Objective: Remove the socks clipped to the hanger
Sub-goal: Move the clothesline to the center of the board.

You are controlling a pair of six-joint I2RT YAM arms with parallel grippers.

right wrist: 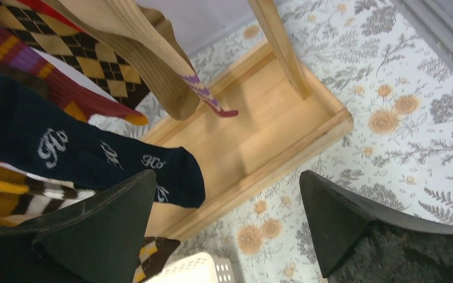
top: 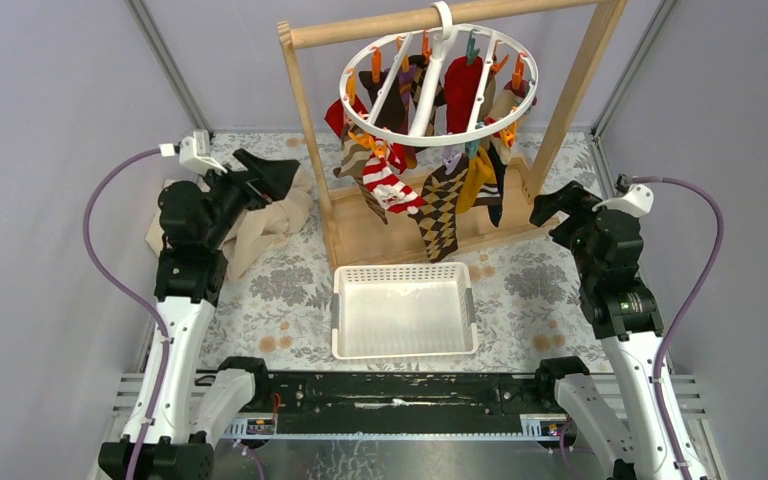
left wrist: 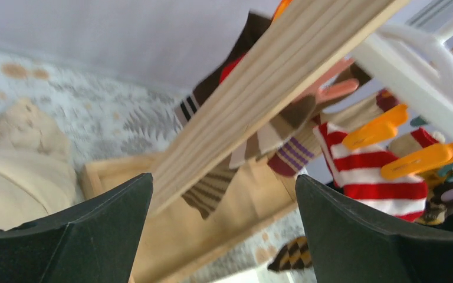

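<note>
Left gripper and right gripper, both spread wide and holding nothing, flank the wooden rack on the table. The hanger hangs from the rack's top bar, hook up, ring roughly level. The socks are clipped around that ring, long axes vertical, toes pointing down toward the rack's base. 1 white basket sits just in front.

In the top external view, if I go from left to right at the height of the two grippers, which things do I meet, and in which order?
left gripper → red-and-white striped sock → brown argyle sock → mustard yellow sock → right gripper
</note>
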